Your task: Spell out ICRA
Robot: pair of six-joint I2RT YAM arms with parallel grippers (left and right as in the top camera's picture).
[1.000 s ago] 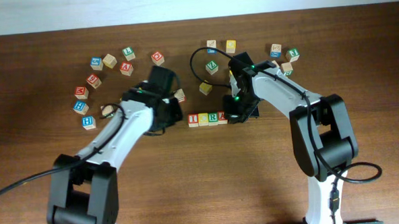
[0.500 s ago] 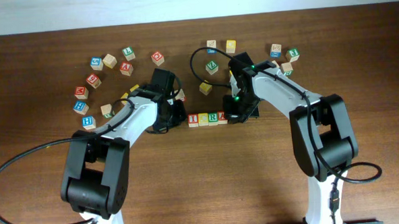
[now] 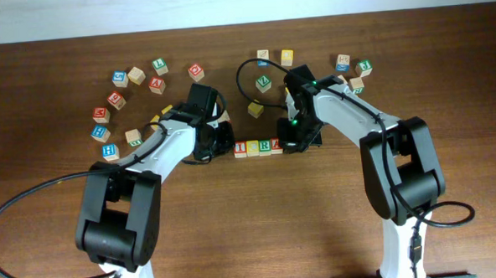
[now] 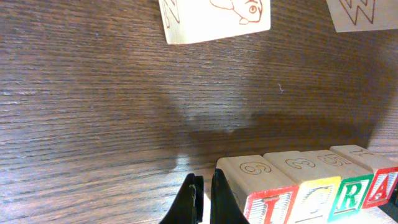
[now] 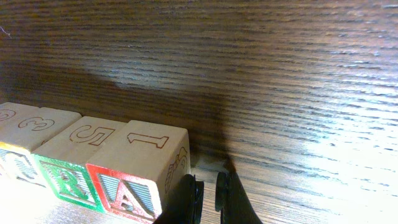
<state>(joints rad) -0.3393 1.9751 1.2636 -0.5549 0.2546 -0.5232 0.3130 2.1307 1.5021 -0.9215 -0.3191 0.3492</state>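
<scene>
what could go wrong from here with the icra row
1. The shut left hand sits right at the I cube and the shut right hand at the A cube; pushing inward more could buckle the row.
2. Pulling away sideways might drag or twist an end cube, breaking the line.
3. A loose fish-picture cube lies near the left hand; a swing back could knock it into the row.

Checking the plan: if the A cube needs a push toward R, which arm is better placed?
Right, I think: the right gripper, shut, sits beside the A cube; the left gripper is at the I cube.
</scene>
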